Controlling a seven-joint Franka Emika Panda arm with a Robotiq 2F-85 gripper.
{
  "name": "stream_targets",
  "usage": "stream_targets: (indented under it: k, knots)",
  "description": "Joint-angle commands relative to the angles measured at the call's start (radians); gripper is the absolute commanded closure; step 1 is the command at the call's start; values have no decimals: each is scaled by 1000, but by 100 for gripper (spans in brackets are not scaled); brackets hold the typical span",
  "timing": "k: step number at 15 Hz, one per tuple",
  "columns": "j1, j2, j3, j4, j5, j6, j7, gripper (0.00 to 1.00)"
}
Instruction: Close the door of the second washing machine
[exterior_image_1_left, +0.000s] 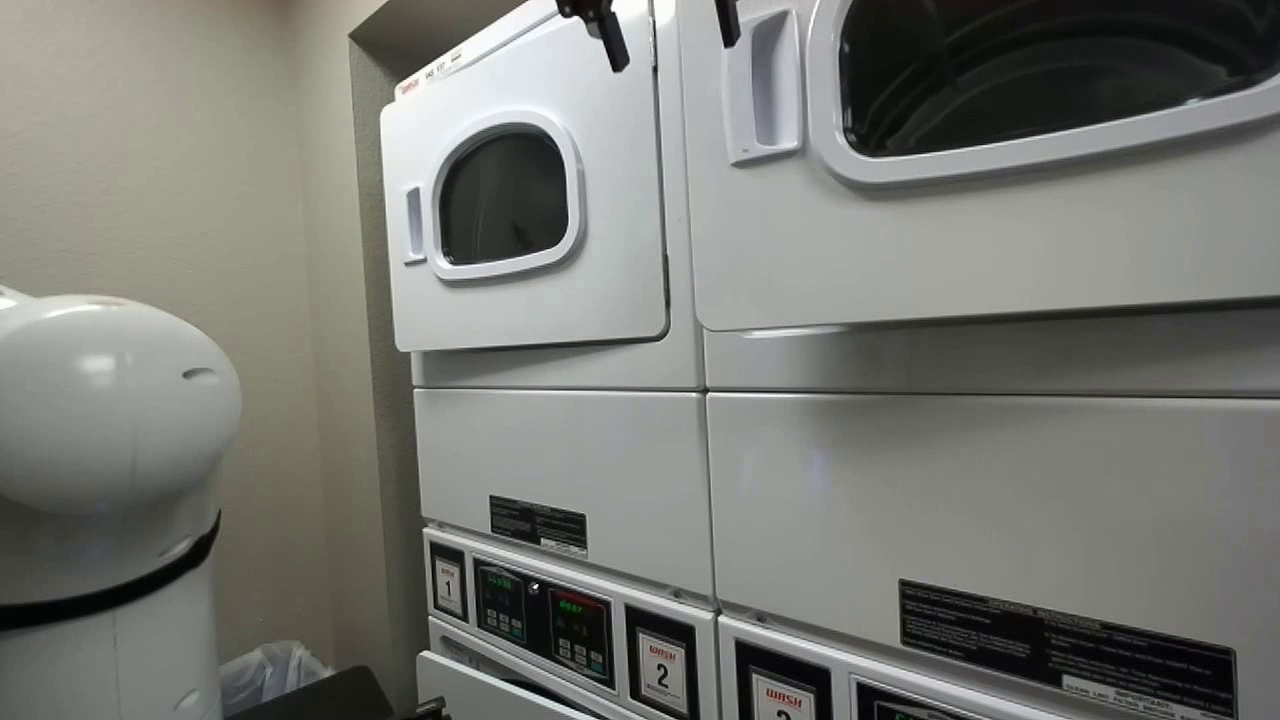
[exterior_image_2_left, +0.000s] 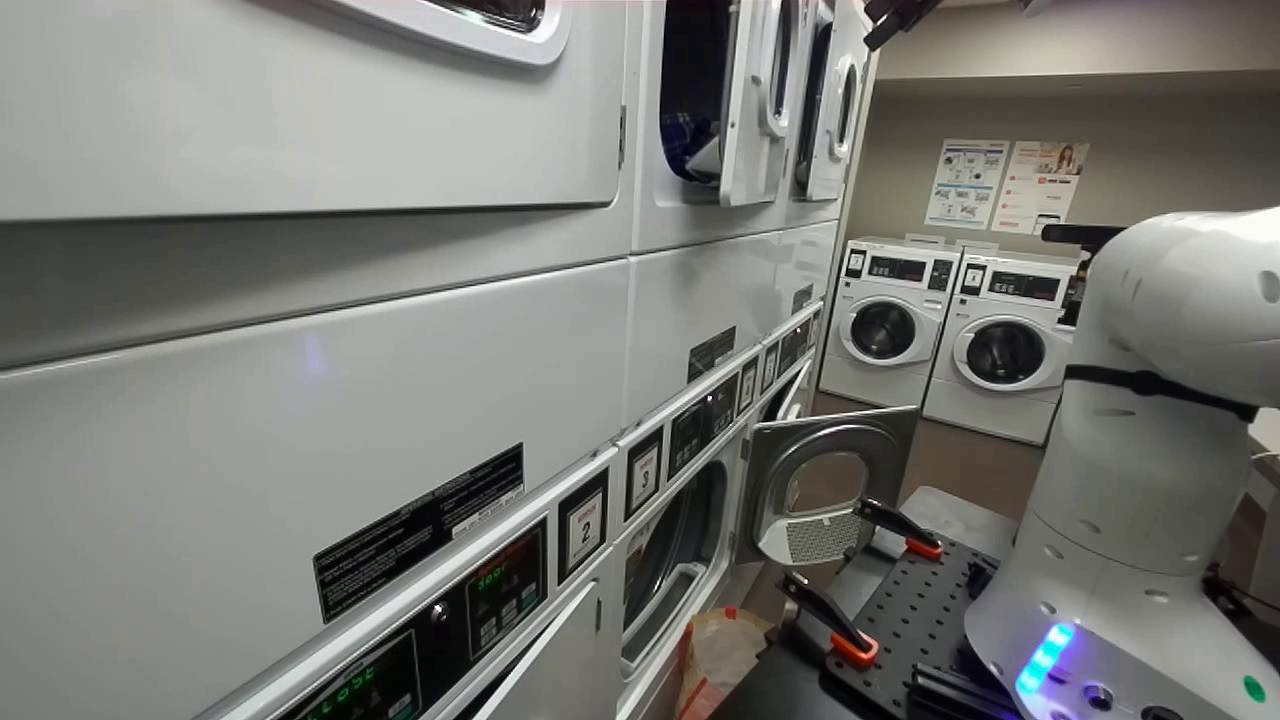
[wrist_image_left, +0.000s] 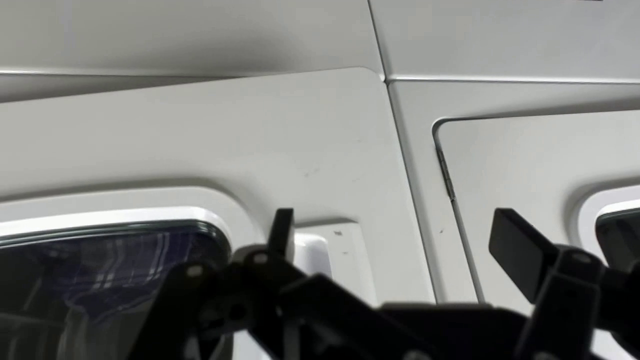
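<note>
The door (exterior_image_1_left: 960, 240) is a large white panel with a big rounded dark window. In an exterior view the door (exterior_image_2_left: 750, 170) stands ajar, with cloth in the dark drum opening of the second washing machine (exterior_image_2_left: 650, 210). In the wrist view the door (wrist_image_left: 300, 130) is at the left, its lower corner overlapping the seam. Its handle (wrist_image_left: 345, 250) is partly behind a finger. My gripper (wrist_image_left: 393, 225) is open and empty, fingers wide apart. In an exterior view its fingertips (exterior_image_1_left: 672, 48) show at the top edge, one beside the handle. Contact cannot be told.
A smaller-looking white door (exterior_image_1_left: 590, 300) on the neighbouring unit also stands slightly out. Below, a lower washer door (exterior_image_2_left: 765, 480) is swung open toward the black perforated table (exterior_image_2_left: 915, 590) with orange-tipped clamps (exterior_image_2_left: 855, 650). Another lower door (exterior_image_2_left: 560, 650) is ajar.
</note>
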Motion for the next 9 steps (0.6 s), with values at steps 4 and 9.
stream_targets:
  k: [4,9]
  knots:
    - [-78,72,73,-66,-24,204,-20,0]
    - [-80,170,105,-98,-33,348,-18,0]
